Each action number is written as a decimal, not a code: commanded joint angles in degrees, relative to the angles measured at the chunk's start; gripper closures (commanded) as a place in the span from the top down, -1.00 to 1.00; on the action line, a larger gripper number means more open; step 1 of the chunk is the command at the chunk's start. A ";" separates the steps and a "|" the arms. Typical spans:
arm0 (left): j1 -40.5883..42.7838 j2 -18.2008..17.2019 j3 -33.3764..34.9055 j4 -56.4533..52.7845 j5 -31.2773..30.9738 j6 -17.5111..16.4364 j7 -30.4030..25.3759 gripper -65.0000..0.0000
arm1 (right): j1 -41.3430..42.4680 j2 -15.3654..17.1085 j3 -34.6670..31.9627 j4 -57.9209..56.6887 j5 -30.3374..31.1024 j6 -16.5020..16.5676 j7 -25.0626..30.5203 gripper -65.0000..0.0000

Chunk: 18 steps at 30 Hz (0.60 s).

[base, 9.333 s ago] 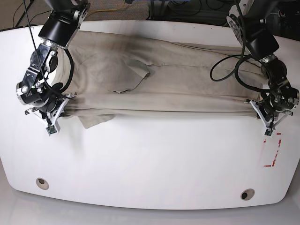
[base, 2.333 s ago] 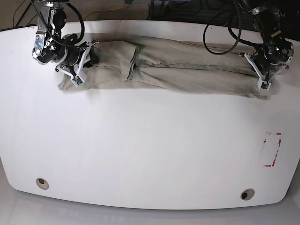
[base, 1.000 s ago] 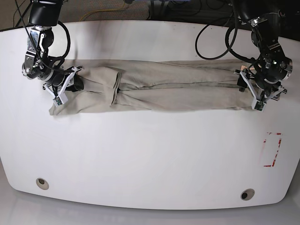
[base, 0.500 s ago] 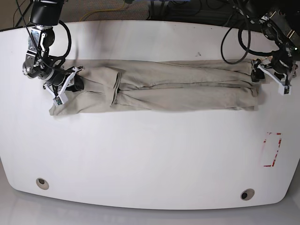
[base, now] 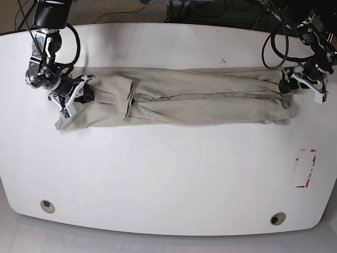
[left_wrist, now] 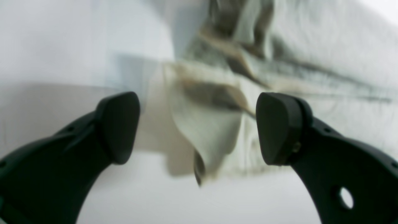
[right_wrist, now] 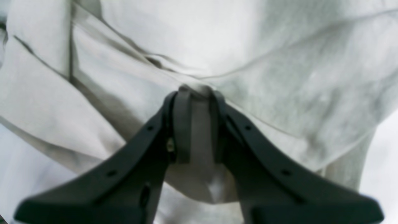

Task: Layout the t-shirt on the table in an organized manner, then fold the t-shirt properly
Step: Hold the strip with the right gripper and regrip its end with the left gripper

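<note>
The beige t-shirt (base: 200, 100) lies as a long, narrow folded band across the far half of the white table (base: 168, 174). My right gripper (base: 71, 100), at the band's left end in the base view, is shut on a fold of the t-shirt (right_wrist: 279, 93), with cloth pinched between its fingertips (right_wrist: 182, 102). My left gripper (base: 309, 87) hovers over the band's right end with its jaws wide open. In the left wrist view a loose corner of the t-shirt (left_wrist: 214, 130) hangs between the fingers (left_wrist: 119, 124), which do not touch it.
A red dashed rectangle mark (base: 305, 168) sits near the table's right edge. Two small round grey holes (base: 47, 205) (base: 277, 218) lie near the front edge. Cables and dark equipment (base: 210, 10) lie beyond the far edge.
My left gripper has opened, let go of the shirt's right end and moved toward the far side, over the cloth. The right gripper holds still, shut on the left end.
</note>
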 commanded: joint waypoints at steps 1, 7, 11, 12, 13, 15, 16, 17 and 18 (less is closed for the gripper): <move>-1.46 -0.14 0.19 -1.03 0.26 0.07 0.66 0.72 | -0.14 0.33 -0.29 -0.10 -2.40 -0.49 -4.14 -0.66; -3.83 -0.14 1.86 -4.10 0.26 0.07 0.74 0.71 | -0.14 0.33 -0.29 -0.10 0.59 -0.49 -4.23 -0.66; -4.80 -0.05 4.41 -5.07 0.26 0.07 0.74 0.71 | -0.23 0.33 -0.29 -0.10 1.21 -0.49 -4.23 -0.66; -5.15 0.04 5.02 -5.16 0.26 0.07 0.74 0.71 | -0.23 0.33 -0.29 -0.10 1.12 -0.49 -4.23 -0.66; -5.41 0.39 5.90 -5.16 0.26 0.07 0.74 0.71 | -0.23 0.33 -0.29 -0.19 1.03 -0.49 -4.23 -0.66; -5.59 0.74 6.78 -5.16 0.26 0.07 0.74 0.71 | -0.23 0.33 -0.29 -0.19 1.03 -0.49 -4.23 -0.66; -5.68 0.92 7.40 -5.07 0.26 0.07 0.83 0.71 | -0.23 0.33 -0.29 -0.19 1.12 -0.49 -4.23 -0.66; -5.85 1.00 7.66 -5.07 0.26 0.07 0.83 0.71 | -0.23 0.33 -0.29 -0.19 1.21 -0.49 -4.23 -0.66; -5.85 1.00 7.92 -5.07 0.26 0.07 0.83 0.69 | -0.14 0.33 -0.29 -0.19 1.21 -0.49 -4.23 -0.66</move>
